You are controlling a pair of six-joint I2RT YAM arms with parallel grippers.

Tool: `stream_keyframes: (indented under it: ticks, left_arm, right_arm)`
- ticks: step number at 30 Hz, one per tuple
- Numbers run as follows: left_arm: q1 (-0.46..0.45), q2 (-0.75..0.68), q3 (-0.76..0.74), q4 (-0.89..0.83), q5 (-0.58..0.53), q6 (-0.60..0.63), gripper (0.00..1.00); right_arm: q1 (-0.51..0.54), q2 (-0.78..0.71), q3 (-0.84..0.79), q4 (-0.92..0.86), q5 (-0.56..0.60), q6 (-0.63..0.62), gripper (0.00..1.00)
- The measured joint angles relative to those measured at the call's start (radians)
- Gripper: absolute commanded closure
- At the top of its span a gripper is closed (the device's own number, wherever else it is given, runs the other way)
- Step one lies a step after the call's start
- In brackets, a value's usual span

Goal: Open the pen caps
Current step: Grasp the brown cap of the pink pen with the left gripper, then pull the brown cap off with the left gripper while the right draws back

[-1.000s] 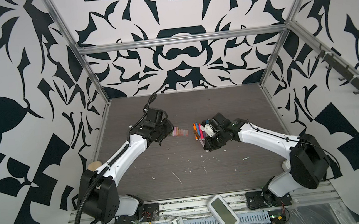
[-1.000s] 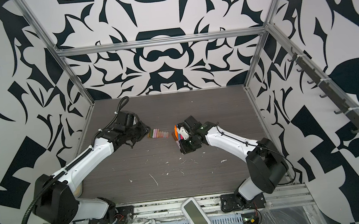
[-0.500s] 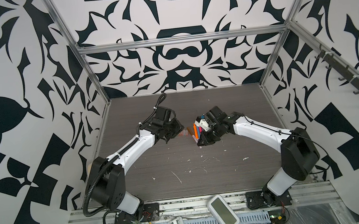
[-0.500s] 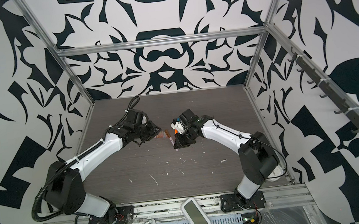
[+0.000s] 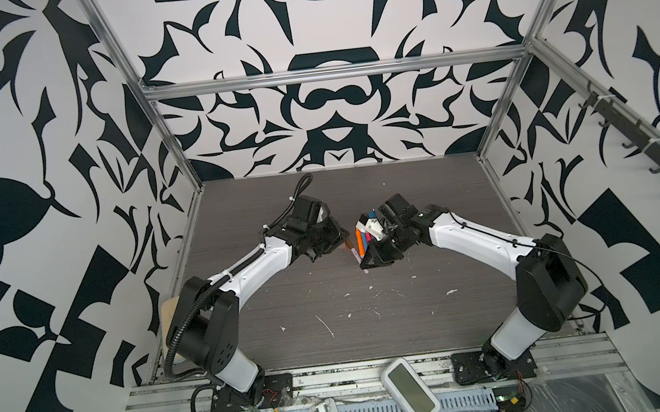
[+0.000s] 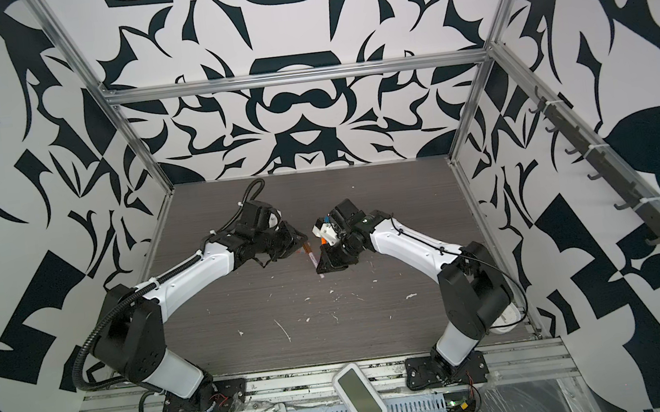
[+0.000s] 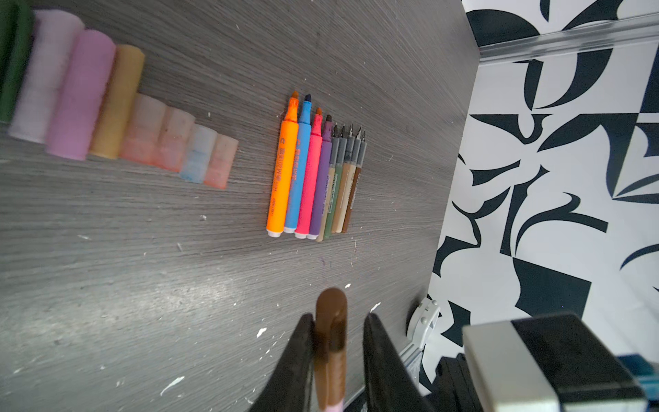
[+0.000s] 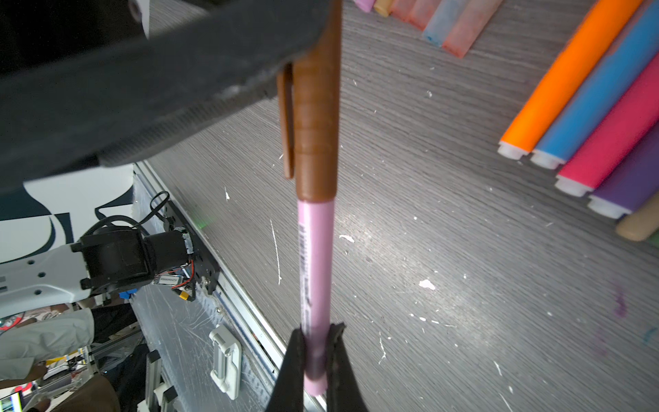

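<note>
Pen: A pink pen (image 8: 315,267), its brown cap (image 8: 315,125) on, is held in the air above the counter (image 7: 160,285), between the two arms near the middle of the cell.
Right end effector: The right end effector (image 8: 317,330) is pressed together on the pen's far end, pinching the pink barrel.
Left end effector: The left end effector (image 7: 338,319) straddles the brown cap, partly spread. One finger (image 7: 299,342) lies against the cap, and a gap shows between the cap and the other.
Loose caps: A row of loose caps (image 7: 124,107) lies side by side on the counter: green, pale pink, pink, tan, then four shorter see-through ones.
Bare pens: Near that row but apart from it, bare pens (image 7: 313,171) lie packed together with tips uncovered: orange, blue, pink, purple and five slimmer ones.
Front rail: A white device (image 5: 410,390) with a grey screen rests on the rail (image 5: 338,375), well apart from the pens.
</note>
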Motion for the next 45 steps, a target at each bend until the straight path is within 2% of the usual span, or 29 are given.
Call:
stream_keyframes:
  ticks: [13, 15, 18, 19, 20, 22, 25, 34, 45]
  left_arm:
    - [-0.007, 0.021, 0.000, 0.010, 0.017, -0.010, 0.78]
    - [-0.007, 0.023, 0.001, 0.010, 0.023, -0.012, 0.83]
    - [-0.008, 0.026, 0.013, 0.010, 0.034, -0.014, 0.99]
    - [-0.007, 0.026, 0.016, 0.008, 0.034, -0.007, 1.00]
    - [-0.007, 0.028, 0.019, 0.008, 0.036, -0.007, 1.00]
    - [-0.007, 0.034, 0.031, 0.000, 0.042, -0.003, 1.00]
    - [-0.008, 0.040, 0.045, -0.006, 0.048, 0.002, 1.00]
    - [-0.008, 0.040, 0.046, -0.016, 0.051, 0.009, 1.00]
    - [-0.007, 0.040, 0.046, -0.021, 0.050, 0.008, 1.00]
  right_arm:
    - [-0.010, -0.018, 0.000, 0.018, -0.066, 0.018, 1.00]
    - [-0.010, -0.030, 0.000, 0.019, -0.071, 0.019, 1.00]
    - [-0.010, -0.037, 0.000, 0.020, -0.069, 0.026, 1.00]
    - [-0.010, -0.037, 0.000, 0.021, -0.070, 0.026, 0.95]
    - [-0.011, -0.039, 0.000, 0.021, -0.070, 0.027, 0.86]
    - [-0.014, -0.040, 0.000, 0.023, -0.068, 0.033, 0.76]
    - [-0.021, -0.040, 0.000, 0.023, -0.057, 0.035, 0.69]
    - [-0.034, -0.032, 0.067, 0.010, -0.035, 0.031, 0.69]
    - [-0.034, 0.047, 0.121, 0.006, -0.051, 0.032, 0.69]
